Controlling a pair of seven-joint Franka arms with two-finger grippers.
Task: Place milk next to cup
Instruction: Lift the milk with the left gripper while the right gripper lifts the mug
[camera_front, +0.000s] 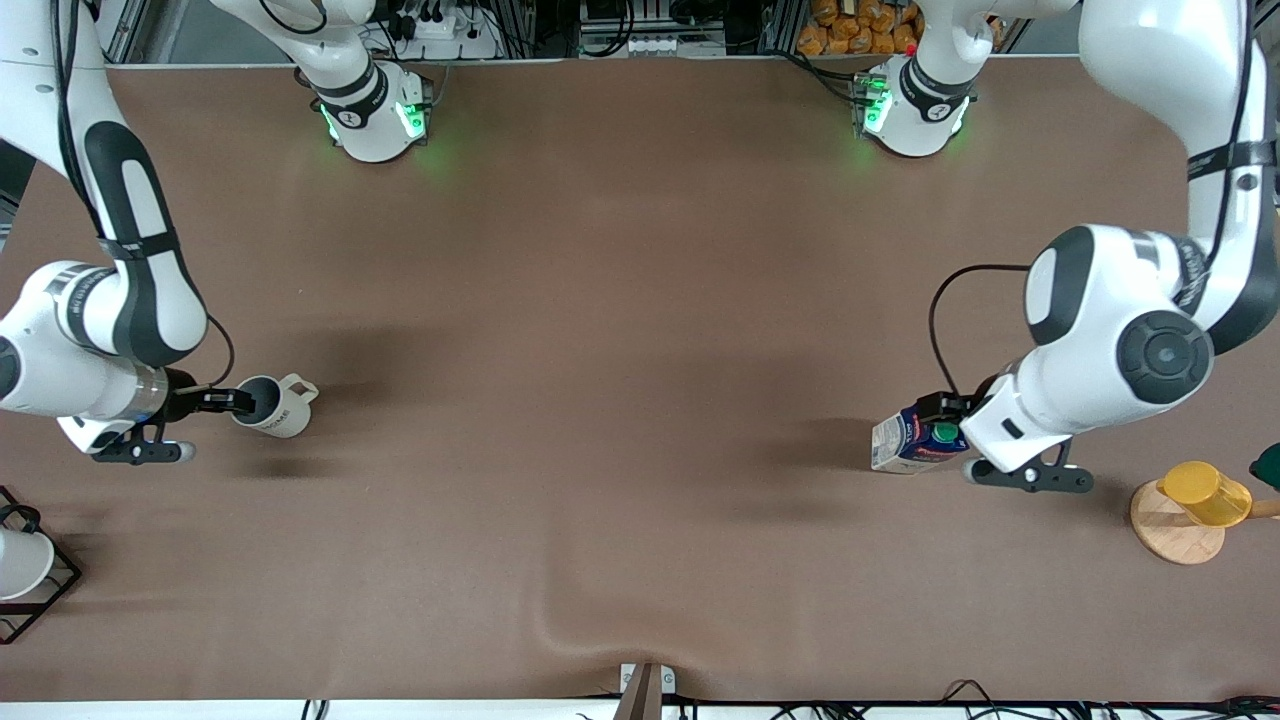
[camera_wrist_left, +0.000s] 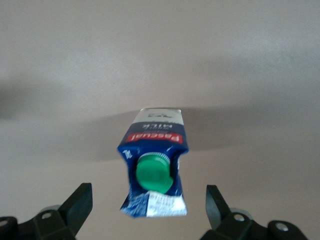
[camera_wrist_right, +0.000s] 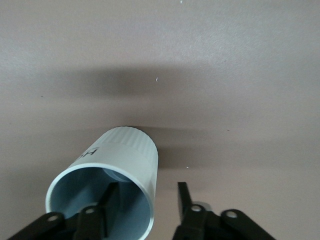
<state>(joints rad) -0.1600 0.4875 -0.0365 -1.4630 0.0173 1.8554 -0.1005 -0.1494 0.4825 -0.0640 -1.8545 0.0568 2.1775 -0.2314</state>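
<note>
1. Left tool (camera_wrist_left: 149, 207): fingers are standing spread wide, one on each side of the milk (camera_front: 915, 440), touching neither side in the left wrist view. Released, nothing gripped.
2. The milk is standing on the bench (camera_front: 620, 300) toward the left arm's end, green cap (camera_wrist_left: 153, 173) facing the tool.
3. Right tool (camera_wrist_right: 145, 205): one finger is sitting inside the cup (camera_front: 272, 404), the other outside, straddling the rim wall. There is a gap showing at the outer finger; I cannot tell whether it is clenching yet.
4. The cup is sitting toward the right arm's end of the bench, well apart from the milk, handle pointing away from the tool.
5. Step in hand, as judged: both arms are lining up for pick-up; the milk is not yet placed beside the cup.
6. Next move calls for closing the left tool squarely on the carton sides below the cap, lifting, then carrying it across the bench.
7. Also on the bench: a yellow cup (camera_front: 1205, 492) on a wooden mug stand.
</note>
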